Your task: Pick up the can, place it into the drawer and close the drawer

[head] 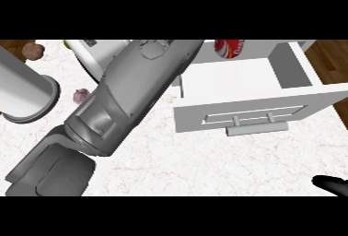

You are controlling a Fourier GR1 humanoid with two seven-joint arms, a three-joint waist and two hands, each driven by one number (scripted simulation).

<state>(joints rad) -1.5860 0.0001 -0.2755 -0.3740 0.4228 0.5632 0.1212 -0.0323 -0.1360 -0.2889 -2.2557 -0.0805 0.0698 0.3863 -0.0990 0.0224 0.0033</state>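
The red can [229, 47] with white lettering shows at the far end of the open white drawer [238, 80], cut off by the view's top edge. I cannot tell whether it rests on the drawer's floor. The drawer's front panel with its grey handle [258, 129] faces me. My left forearm [129, 97] runs from the lower left up to the top centre, just left of the can; its hand lies beyond the top edge. Only a black tip of my right hand [332, 185] shows at the lower right corner, far from the drawer.
A tall grey cylinder [24, 94] stands at the left. A white rounded object [102, 53] lies partly under my left forearm. A small pinkish item [81, 95] and a brown one [32, 50] sit near them. Wooden floor [329, 60] shows past the counter's right edge.
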